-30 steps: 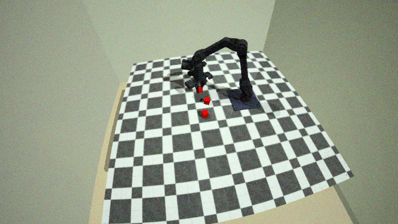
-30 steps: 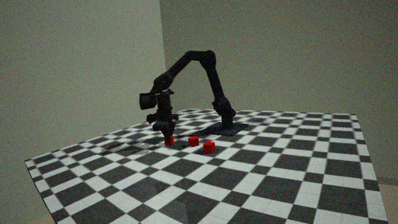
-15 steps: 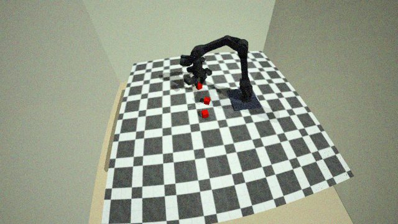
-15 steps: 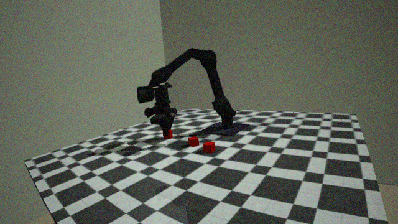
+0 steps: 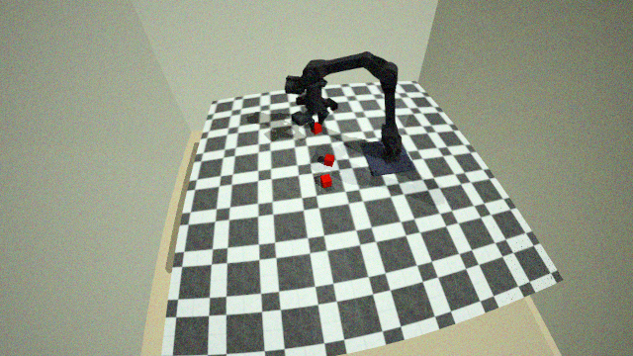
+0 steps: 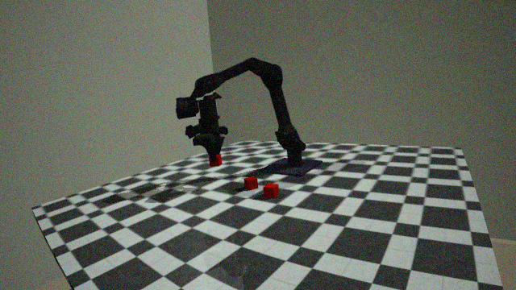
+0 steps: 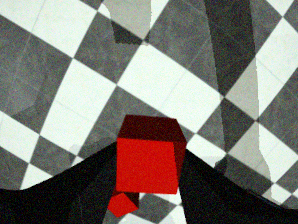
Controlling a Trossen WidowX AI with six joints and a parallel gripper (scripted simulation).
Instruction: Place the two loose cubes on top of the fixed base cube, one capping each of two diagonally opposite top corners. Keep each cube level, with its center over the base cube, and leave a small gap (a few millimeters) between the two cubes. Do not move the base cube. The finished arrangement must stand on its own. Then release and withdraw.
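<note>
My gripper [image 5: 316, 124] [image 6: 214, 157] [image 7: 151, 152] is shut on a red cube [image 5: 316, 129] [image 6: 216, 161] [image 7: 146, 166] and holds it above the checkered table. The held cube looks about level in the wrist view. A second red cube [image 5: 328, 160] [image 6: 251, 183] sits on the table, nearer the top camera than the held one. A third red cube [image 5: 325, 181] [image 6: 271, 190] sits a little beyond it, apart from it. One of these cubes [image 7: 122, 205] shows small below the held cube in the wrist view. All three look alike, so I cannot tell which is the base.
The arm stands on a dark blue mat [image 5: 380, 167] [image 6: 311, 163], to the right of the cubes in the top and exterior views. The checkered table top [image 5: 292, 227] [image 6: 290, 234] extends around them. Arm shadows fall on it in the wrist view.
</note>
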